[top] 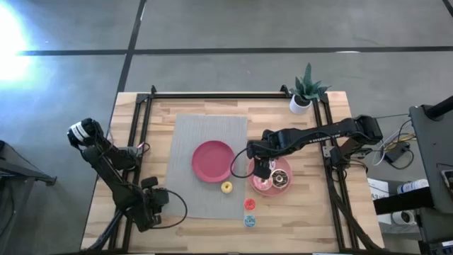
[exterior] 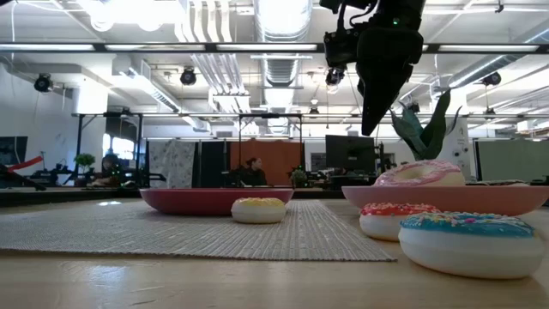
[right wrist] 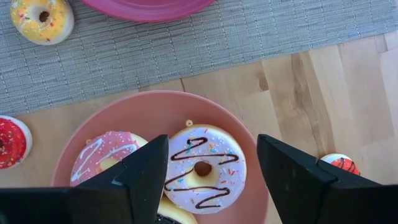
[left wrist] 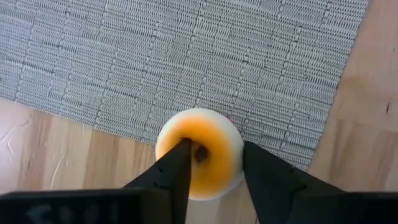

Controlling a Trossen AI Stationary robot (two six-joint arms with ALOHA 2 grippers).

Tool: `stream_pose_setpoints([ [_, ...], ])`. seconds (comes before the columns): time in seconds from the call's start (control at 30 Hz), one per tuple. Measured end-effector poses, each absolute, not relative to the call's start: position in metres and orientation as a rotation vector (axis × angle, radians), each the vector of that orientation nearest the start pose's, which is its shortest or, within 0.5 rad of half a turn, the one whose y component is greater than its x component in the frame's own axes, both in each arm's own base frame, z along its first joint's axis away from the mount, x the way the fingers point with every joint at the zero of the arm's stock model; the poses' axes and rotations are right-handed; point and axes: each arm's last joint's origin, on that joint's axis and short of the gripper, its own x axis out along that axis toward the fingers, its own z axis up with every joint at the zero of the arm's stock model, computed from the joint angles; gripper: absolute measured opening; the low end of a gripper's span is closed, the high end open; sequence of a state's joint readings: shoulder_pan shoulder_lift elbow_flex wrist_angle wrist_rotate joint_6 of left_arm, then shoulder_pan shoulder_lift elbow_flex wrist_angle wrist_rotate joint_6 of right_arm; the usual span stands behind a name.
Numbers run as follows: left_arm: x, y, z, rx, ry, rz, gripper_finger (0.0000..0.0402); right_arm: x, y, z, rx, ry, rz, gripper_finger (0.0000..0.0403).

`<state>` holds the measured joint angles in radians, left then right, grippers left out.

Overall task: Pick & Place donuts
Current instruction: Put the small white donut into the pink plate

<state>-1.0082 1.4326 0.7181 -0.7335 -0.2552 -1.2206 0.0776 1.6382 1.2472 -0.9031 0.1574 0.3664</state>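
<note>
My left gripper [left wrist: 214,149] stands at the table's near left [top: 151,207], closing on an orange donut [left wrist: 214,180] at the grey mat's edge [left wrist: 292,158]. My right gripper [right wrist: 211,142] hangs open above the pink plate [right wrist: 155,109], clear of it in the low view [exterior: 371,124]. Directly under it on the plate lie a white donut with chocolate drizzle [right wrist: 202,168] and a pink sprinkled one [right wrist: 102,155]. A yellow donut [top: 226,187] sits on the mat. A red donut [top: 249,204] and a blue one [top: 249,221] rest on the wood. My left gripper comes at the orange donut from above. One fingertip [left wrist: 183,149] stands at the donut's hole and the other [left wrist: 249,155] against its outer rim [left wrist: 236,146], with the ring between them.
A red plate [top: 212,161] lies on the mat [top: 205,134] left of the pink plate. A potted plant [top: 304,92] stands at the far right corner. Another small red-white donut [right wrist: 339,163] lies on the wood beside the pink plate. Black rails [top: 141,127] run along the table's sides.
</note>
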Motion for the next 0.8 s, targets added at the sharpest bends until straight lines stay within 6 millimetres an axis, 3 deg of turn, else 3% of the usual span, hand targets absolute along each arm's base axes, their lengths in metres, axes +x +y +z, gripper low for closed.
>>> stream_pose_setpoints([
  [0.27, 0.121, -0.179, 0.154, -0.148, 1.305, 0.191, 0.0012, 0.313, 0.020, 0.236, 0.160, 1.252, -0.299, 0.0235],
  [0.4, 0.122, -0.179, 0.161, -0.139, 1.328, 0.204, 0.0003, 0.313, 0.020, 0.237, 0.163, 1.254, -0.290, 0.0235],
  [0.6, 0.127, -0.170, 0.204, -0.186, 1.224, 0.215, 0.0001, 0.322, 0.020, 0.249, 0.198, 1.198, -0.193, 0.0235],
  [0.8, 0.137, -0.128, 0.252, -0.443, 0.886, 0.237, 0.0001, 0.343, 0.009, 0.269, 0.218, 0.981, -0.043, 0.0235],
])
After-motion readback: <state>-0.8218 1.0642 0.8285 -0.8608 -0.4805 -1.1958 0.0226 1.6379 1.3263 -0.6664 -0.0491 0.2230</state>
